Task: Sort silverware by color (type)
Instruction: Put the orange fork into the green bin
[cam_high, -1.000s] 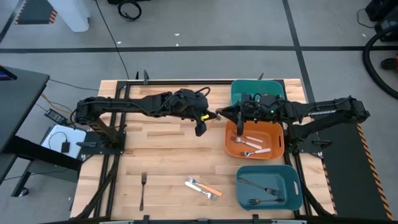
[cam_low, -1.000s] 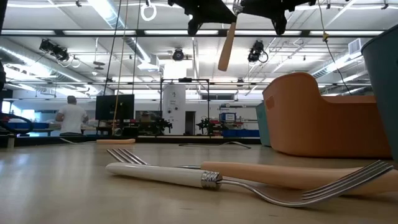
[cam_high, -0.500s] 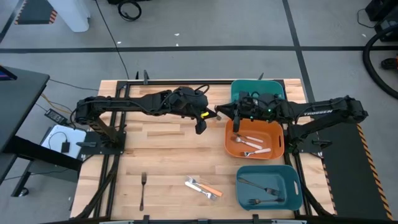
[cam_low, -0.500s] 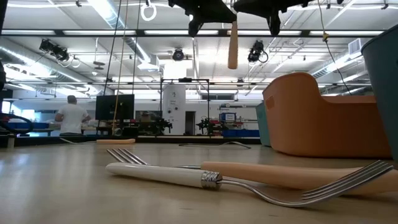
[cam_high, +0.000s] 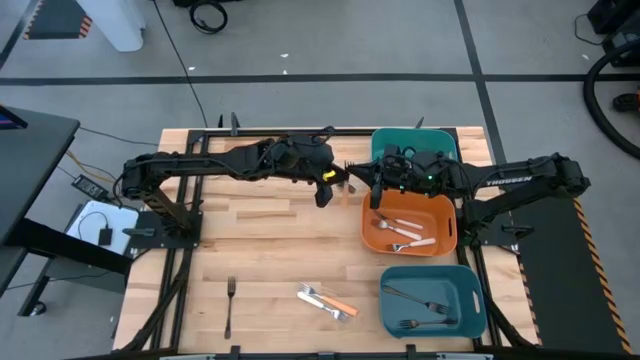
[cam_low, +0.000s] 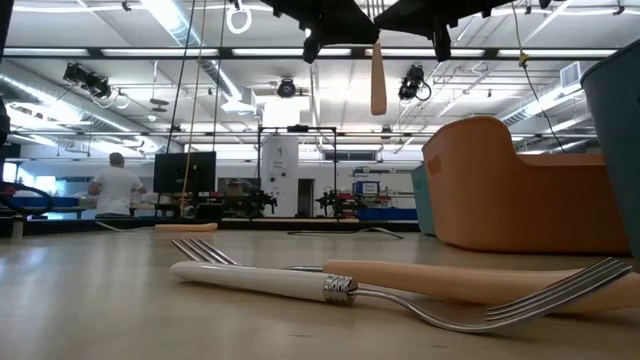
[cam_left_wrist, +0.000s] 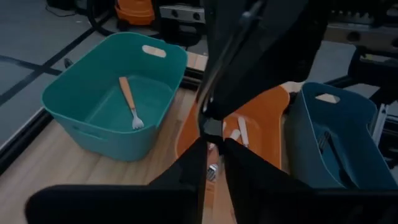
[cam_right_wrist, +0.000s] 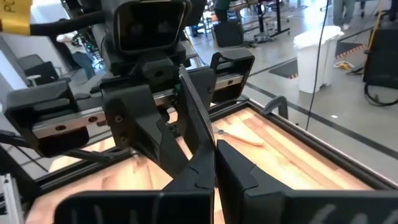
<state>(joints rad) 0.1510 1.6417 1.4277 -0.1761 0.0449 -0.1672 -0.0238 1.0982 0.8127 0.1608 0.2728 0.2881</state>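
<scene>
Left gripper (cam_high: 343, 184) and right gripper (cam_high: 352, 181) met above the table (cam_high: 260, 240), just at 9 o'clock of the orange bin (cam_high: 441, 238). Orange-handled fork (cam_low: 378, 78) hung vertical between them; right claw was clamped on it, left claw's state could not be told. Loose forks: dark fork (cam_high: 229, 305) at 7 o'clock; white-handled fork (cam_low: 260, 281) and another orange one (cam_low: 470, 284) at 6 o'clock.
</scene>
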